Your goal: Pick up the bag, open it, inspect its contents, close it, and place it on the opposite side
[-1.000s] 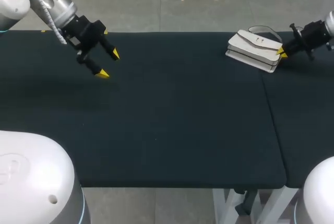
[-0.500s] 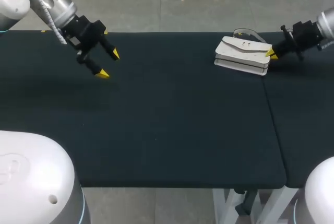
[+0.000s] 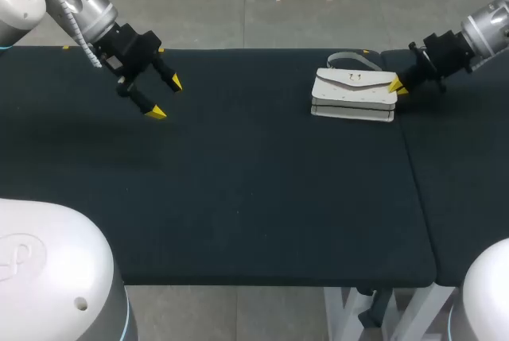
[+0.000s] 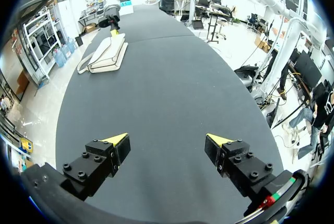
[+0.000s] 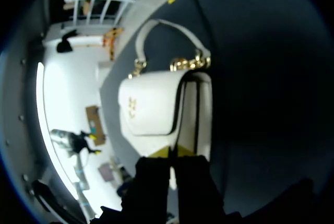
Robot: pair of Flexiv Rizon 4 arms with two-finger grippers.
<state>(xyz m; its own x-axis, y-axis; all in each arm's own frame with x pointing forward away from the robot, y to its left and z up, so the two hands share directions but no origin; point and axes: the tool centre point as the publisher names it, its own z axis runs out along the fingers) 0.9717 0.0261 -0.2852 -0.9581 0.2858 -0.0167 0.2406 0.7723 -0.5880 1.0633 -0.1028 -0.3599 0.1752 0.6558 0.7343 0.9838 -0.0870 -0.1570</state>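
1. Bag (image 3: 354, 94): a flat, oblong handbag in white, lying closed on its back, flap (image 5: 151, 104) uppermost. The flap covers most of the upper face and carries a small gold clasp (image 3: 355, 79) at its middle.
2. Side of the bag, head view: the long edge toward the camera shows stacked layers, like a gusseted body under the flap.
3. Strap (image 3: 342, 56): pale and thin, it loops out flat on the cloth behind the bag. In the right wrist view, gold chain links (image 5: 188, 63) join it to the bag's upper corners.
4. Position: the bag lies on the table (image 3: 254, 182), on its right half near the far edge, just left of the seam in the black cover. Its long sides run roughly parallel to that far edge.
5. Right gripper (image 3: 395, 85): the fingers are drawn together with barely a gap, and their yellow tips touch the bag's right end. The edge of the bag is pinched between them.
6. Left gripper (image 3: 165, 97): it hangs over the table's far left part, well apart from the bag, fingers spread wide with nothing between them.
7. Left wrist view: the bag (image 4: 107, 52) lies far ahead of the spread fingers, with the right gripper at its far end.
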